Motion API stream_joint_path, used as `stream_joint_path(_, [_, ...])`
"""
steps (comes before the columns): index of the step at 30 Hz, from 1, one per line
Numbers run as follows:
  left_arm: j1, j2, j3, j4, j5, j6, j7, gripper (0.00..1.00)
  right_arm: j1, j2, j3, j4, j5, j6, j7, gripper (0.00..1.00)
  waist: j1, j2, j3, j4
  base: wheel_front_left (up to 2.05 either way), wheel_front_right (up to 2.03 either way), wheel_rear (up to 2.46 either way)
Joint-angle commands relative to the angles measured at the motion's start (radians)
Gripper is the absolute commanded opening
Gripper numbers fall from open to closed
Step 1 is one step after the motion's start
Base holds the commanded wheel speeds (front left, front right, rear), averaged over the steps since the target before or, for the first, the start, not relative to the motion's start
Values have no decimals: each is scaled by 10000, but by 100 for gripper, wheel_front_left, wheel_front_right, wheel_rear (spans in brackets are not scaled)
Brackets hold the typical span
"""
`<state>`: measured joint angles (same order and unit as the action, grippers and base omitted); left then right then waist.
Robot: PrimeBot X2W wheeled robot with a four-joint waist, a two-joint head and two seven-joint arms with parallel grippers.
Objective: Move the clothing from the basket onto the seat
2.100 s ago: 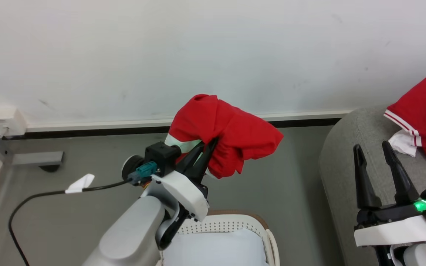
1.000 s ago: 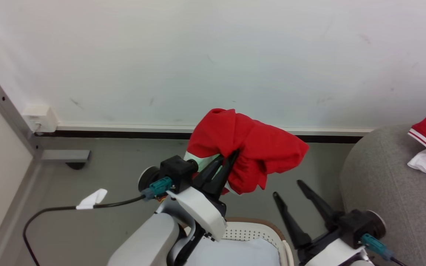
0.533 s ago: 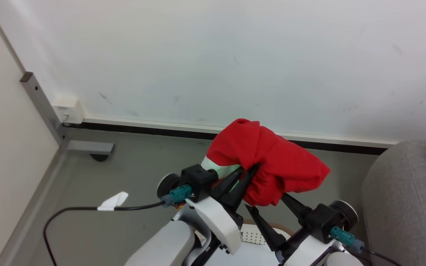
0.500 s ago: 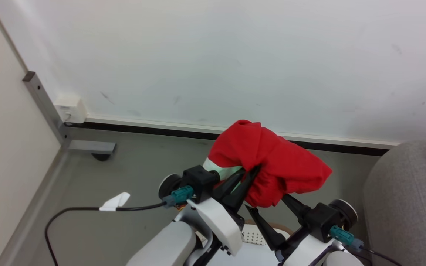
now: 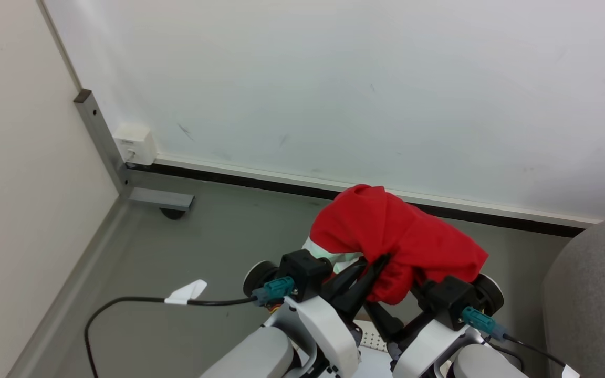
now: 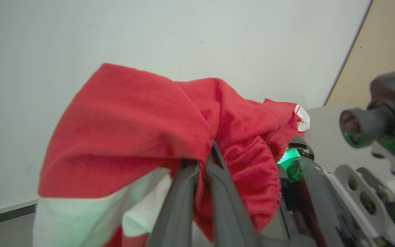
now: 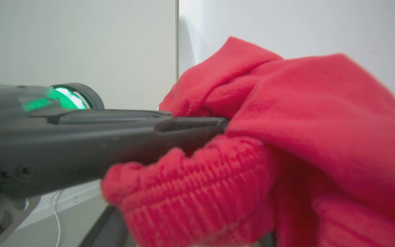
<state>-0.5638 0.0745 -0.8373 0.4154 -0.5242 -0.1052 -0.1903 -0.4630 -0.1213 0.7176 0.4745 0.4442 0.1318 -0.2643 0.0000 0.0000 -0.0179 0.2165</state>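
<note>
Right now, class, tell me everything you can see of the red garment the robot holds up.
The red garment is soft, fleecy-looking fabric, bunched into a crumpled bundle, with a white panel low on one side and a ribbed red band. It hangs in the air above the grey floor, pinched by the shut left gripper; the open right gripper reaches under its lower edge.

No readable text, label or number on anything here

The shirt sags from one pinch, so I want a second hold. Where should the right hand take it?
The loose lobe of the shirt hanging right of the left hand; come from below, where it droops free.
</note>
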Motion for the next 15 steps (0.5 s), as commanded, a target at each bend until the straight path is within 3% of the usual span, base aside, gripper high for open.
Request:
stream_joint_path(1, [-9, -20, -11, 78, -108, -52, -34, 0, -123, 9, 23, 38, 78, -23, 2, 32, 0, 0, 17, 34, 0, 0, 0])
stream_joint_path(2, [-24, -27, -10, 113, -118, -51, -52, 0, -129, -7, 55, 62, 116, -23, 2, 0, 0, 0, 25, 40, 0, 0, 0])
stream_joint_path(15, [-100, 151, 132, 287, -244, 147, -249, 0, -97, -300, 243, 177, 476, -23, 2, 0, 0, 0, 221, -455, 0, 0, 0])
